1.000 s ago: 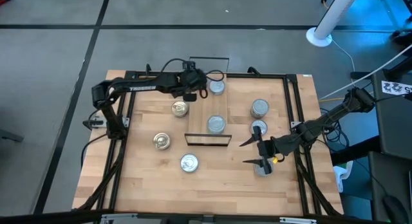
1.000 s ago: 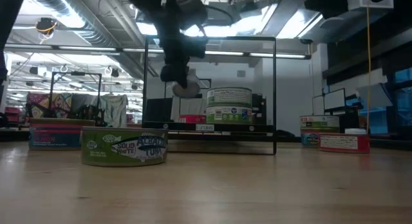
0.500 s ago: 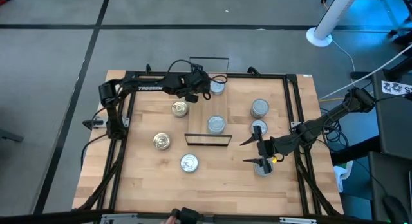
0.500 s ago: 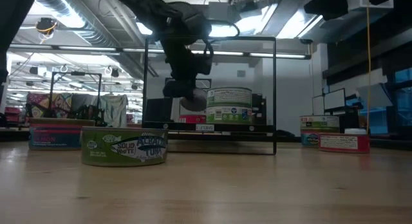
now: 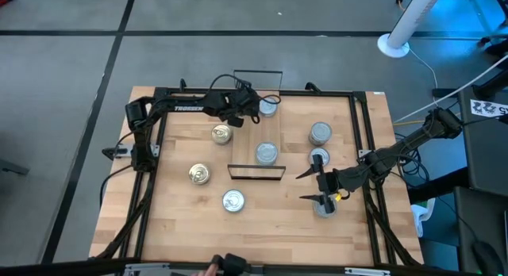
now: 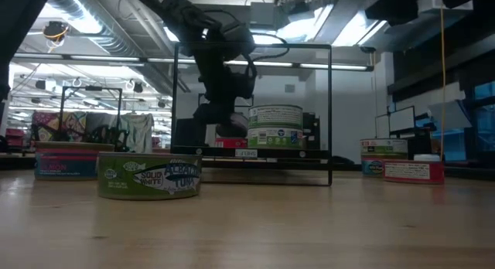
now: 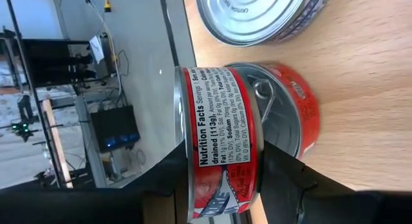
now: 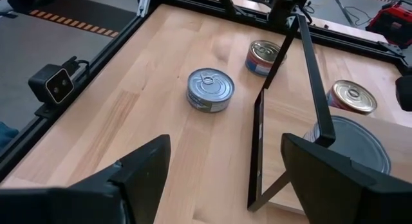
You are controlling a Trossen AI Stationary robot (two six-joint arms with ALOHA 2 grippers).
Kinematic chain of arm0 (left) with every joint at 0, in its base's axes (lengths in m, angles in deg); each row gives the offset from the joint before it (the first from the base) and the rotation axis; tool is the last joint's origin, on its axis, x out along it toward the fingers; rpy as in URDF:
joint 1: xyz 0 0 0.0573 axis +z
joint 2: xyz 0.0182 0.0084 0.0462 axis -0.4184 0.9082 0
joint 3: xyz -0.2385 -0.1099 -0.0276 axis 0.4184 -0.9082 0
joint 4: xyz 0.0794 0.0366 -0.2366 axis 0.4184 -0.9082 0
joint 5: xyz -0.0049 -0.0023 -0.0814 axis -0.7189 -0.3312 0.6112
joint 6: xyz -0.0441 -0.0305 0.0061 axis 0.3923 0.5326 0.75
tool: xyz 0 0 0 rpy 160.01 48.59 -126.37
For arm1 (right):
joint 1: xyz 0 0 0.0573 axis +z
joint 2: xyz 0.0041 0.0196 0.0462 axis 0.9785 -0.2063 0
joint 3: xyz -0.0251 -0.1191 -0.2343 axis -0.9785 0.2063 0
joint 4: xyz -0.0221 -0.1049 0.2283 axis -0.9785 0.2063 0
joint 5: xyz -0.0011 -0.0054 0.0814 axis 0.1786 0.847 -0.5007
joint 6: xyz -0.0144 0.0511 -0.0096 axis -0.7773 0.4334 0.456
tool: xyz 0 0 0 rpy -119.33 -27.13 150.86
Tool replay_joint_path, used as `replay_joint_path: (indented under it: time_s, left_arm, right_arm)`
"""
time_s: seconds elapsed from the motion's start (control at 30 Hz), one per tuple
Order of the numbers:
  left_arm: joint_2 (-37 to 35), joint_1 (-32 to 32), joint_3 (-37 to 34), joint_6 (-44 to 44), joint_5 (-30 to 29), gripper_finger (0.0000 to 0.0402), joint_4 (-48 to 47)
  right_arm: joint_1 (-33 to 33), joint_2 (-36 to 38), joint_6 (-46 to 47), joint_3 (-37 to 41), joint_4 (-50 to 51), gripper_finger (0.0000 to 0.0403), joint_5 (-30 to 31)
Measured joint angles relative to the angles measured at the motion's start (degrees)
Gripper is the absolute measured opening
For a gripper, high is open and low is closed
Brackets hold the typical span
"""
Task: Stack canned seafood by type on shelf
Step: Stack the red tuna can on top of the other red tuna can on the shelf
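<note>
My left gripper (image 5: pixel 244 109) is over the far end of the shelf (image 5: pixel 267 132), shut on a red-labelled tin (image 7: pixel 222 140). Just under it lies a second red tin with a pull-tab lid (image 7: pixel 278 114); whether the two touch, I cannot tell. A silver-topped tin (image 5: pixel 267 107) stands beside them on the board, and another tin (image 5: pixel 267 153) stands nearer the shelf's near end. In the low view the left gripper (image 6: pixel 220 118) hangs inside the wire frame. My right gripper (image 5: pixel 306 187) hovers open over the table's near right, above a tin (image 5: pixel 325 209). My left gripper pinches the red tin between its two fingers, one finger (image 7: pixel 161 185) on one flat end and the other on the opposite flat end (image 7: pixel 259 161). The fingers come from the table's left, slanting down. The labelled side (image 7: pixel 219 121) faces the wrist camera, and the tin is clearly tilted.
Loose tins stand on the table: two gold-topped ones (image 5: pixel 221 134) (image 5: pixel 199 174) at the left, a silver one (image 5: pixel 232 200) near the front, three (image 5: pixel 320 133) (image 5: pixel 319 158) to the right of the shelf. The shelf's black wire frames (image 5: pixel 255 171) (image 5: pixel 258 73) rise at its short ends.
My left gripper has come down and a little toward the table's right, over the shelf's far end, carrying the red tin. Its wrist has rolled, turning the tin a little, still tilted. Most of the move came in the first half second.
</note>
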Motion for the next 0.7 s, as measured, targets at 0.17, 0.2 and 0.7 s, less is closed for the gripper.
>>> replay_joint_path:
  time_s: [0.17, 0.2, 0.7]
  left_arm:
    - [0.14, 0.53, 0.00, -0.39, -0.18, 0.0130, 0.04]
    - [0.14, 0.69, 0.00, -0.80, -0.18, 0.0130, 0.04]
    - [0.17, 0.61, 0.00, 0.71, 0.13, 0.0240, -0.81]
  right_arm:
    - [0.00, 0.00, 0.00, 0.00, 0.06, 0.0296, 0.00]
    - [0.00, 0.00, 0.00, 0.00, 0.06, 0.0296, -0.02]
    - [0.00, 0.00, 0.00, 0.00, 0.04, 0.0296, 0.00]
